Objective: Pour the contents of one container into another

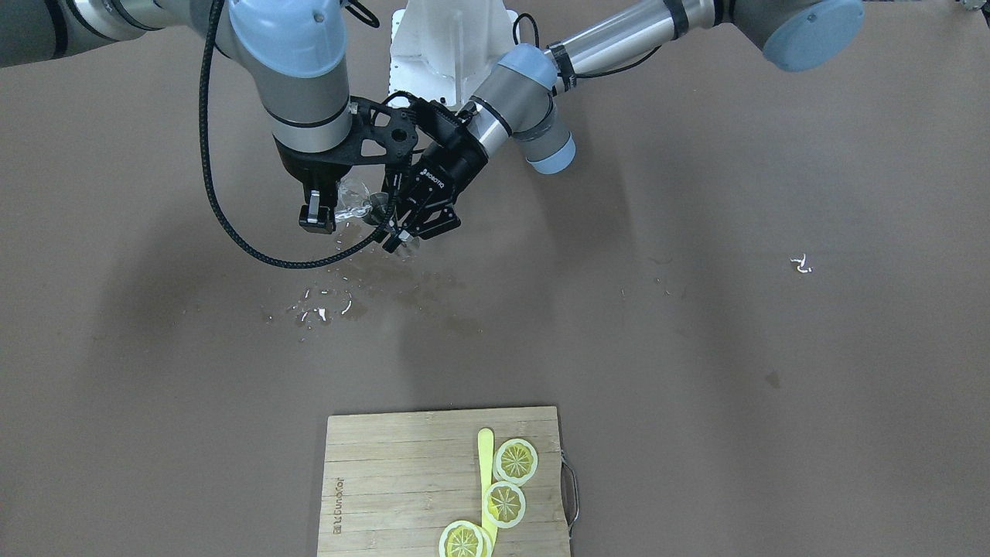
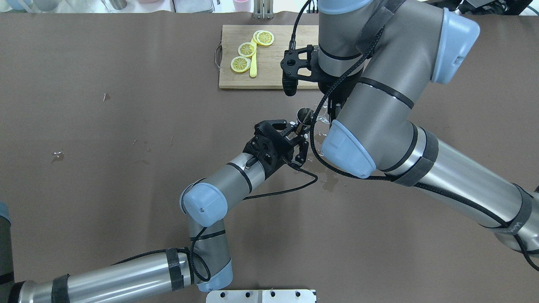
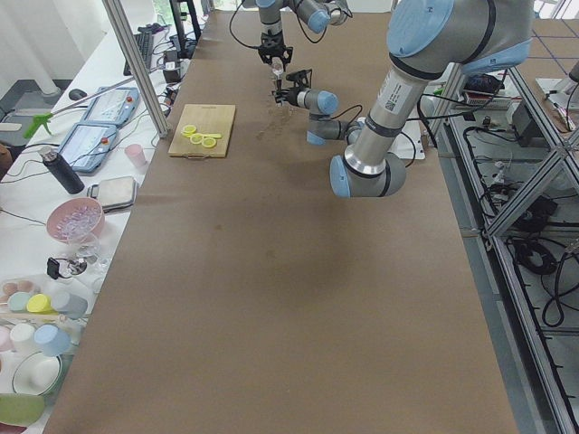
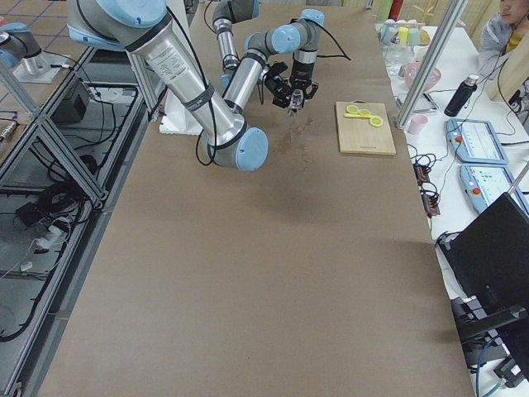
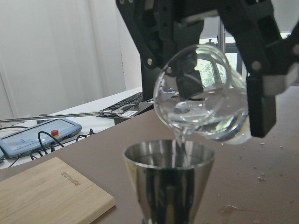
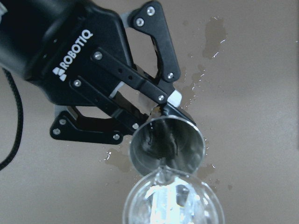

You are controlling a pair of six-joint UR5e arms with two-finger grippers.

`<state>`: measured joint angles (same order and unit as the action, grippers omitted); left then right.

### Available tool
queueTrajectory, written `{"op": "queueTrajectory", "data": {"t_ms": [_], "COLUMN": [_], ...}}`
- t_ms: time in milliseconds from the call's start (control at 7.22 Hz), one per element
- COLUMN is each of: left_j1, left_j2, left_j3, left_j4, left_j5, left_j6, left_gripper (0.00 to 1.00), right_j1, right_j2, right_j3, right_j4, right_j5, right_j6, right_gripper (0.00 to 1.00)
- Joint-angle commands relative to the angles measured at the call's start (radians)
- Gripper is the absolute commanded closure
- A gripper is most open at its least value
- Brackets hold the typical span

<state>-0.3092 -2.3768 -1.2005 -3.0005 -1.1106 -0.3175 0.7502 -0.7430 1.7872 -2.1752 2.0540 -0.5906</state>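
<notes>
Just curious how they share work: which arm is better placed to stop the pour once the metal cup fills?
Probably the right. The right gripper holds the tilted glass, so it need only tip it upright; the left gripper just holds the metal cup underneath.

I am seeing a brown tabletop (image 1: 773, 387) stretching ahead, a cluttered white side bench (image 3: 23, 194) running along it, an aluminium post (image 3: 136, 63) standing between them.

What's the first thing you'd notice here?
The tipped glass in the right tool, pouring water into a shiny metal cup that the left tool holds mid-table. Spilled drops shine on the table beneath, and lemon slices sit on a wooden board at the far edge.
</notes>
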Motion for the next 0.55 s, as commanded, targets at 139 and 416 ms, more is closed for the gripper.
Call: {"op": "queueTrajectory", "data": {"t_ms": [139,416], "left_j1": [-0.001,0.001], "left_j2": [-0.001,0.001], "left_j3": [0.001,-0.001], "left_j4": [0.0,0.0], "left_j5": [0.0,0.0], "left_j6": [0.0,0.0], "left_gripper": [1.0,1.0], "right_j1": [0.0,0.001], "right_j2": [0.001,0.001], "right_j3": [0.001,0.006], "right_j4": [0.0,0.0], "right_j5": [0.0,0.0], "right_j6": [0.0,0.0], "right_gripper": [1.0,1.0]}}
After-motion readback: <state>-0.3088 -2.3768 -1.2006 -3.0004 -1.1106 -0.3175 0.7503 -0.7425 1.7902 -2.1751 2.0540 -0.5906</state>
